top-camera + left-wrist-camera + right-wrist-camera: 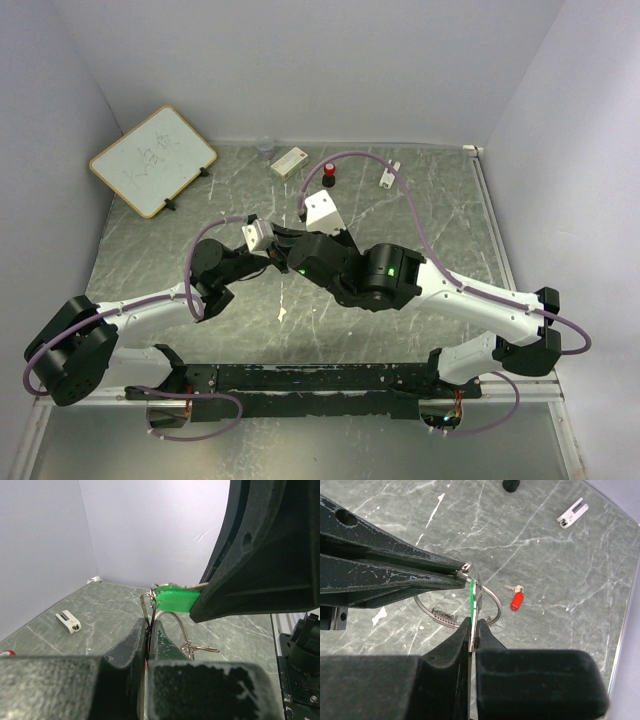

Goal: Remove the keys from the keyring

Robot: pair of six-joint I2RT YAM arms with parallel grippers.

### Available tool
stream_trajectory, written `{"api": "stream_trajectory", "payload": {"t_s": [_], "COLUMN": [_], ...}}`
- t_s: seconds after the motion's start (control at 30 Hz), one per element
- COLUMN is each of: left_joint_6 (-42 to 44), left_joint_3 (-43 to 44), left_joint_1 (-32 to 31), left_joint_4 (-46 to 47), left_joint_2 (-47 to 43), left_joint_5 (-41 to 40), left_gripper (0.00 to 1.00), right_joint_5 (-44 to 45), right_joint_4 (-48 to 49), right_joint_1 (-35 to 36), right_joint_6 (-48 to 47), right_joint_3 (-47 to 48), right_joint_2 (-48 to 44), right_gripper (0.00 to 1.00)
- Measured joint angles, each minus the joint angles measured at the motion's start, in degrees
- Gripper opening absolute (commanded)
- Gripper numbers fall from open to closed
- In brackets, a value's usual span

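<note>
Green marbled table lies under both arms. At its middle, the right gripper is pinched tight on the green key. The left gripper is clamped on the wire of the keyring, right beside that key. Beyond them, the red key lies flat on the table, apart from the ring. Farther back sits a white clip.

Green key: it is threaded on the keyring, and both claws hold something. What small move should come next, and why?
Probably the right claw should ease the green key along the wire, away from the left claw, which pinches the keyring. The red key lies free on the table, so only the green one is left; both claws are shut.
</note>
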Motion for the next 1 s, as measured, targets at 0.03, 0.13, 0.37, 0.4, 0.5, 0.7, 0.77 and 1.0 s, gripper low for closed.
{"api": "stream_trajectory", "payload": {"t_s": [0.03, 0.13, 0.37, 0.4, 0.5, 0.7, 0.77, 1.0], "left_joint_6": [0.0, 0.0, -0.9, -1.0, -1.5, -1.9, -2.0, -2.4], "left_joint_3": [0.0, 0.0, 0.0, 0.0, 0.1, 0.1, 0.1, 0.1], "left_joint_1": [0.0, 0.0, 0.0, 0.0, 0.0, 0.0, 0.0, 0.0], "left_joint_4": [0.0, 0.0, 1.2, 1.5, 1.8, 1.5, 1.4, 2.1], "left_joint_2": [0.0, 0.0, 0.0, 0.0, -0.4, -1.5, -1.5, -1.5], "left_joint_5": [0.0, 0.0, 1.4, 1.6, 2.1, 2.2, 2.2, 2.3], "left_gripper": [0.07, 0.07, 0.07, 0.07, 0.07, 0.35, 0.4, 0.46], "right_joint_5": [0.6, 1.7, 1.1, 1.0, 0.9, 1.0, 1.5, 2.7], "right_joint_4": [0.1, 1.4, 10.2, 11.0, 13.7, 15.3, 15.1, 14.0], "right_joint_1": [0.1, 0.2, 0.4, 0.4, 0.4, 0.4, 0.3, 0.3], "right_joint_6": [0.0, -0.2, -3.8, -4.2, -5.6, -6.8, -6.8, -6.8], "right_joint_3": [0.0, -0.8, -6.4, -6.9, -7.9, -8.2, -8.0, -7.9], "right_joint_2": [-0.1, -1.1, -7.1, -7.5, -8.3, -8.4, -8.1, -6.5], "right_gripper": [0.0, 0.0, 0.0, 0.0, 0.0, 0.0, 0.0, 0.0]}}
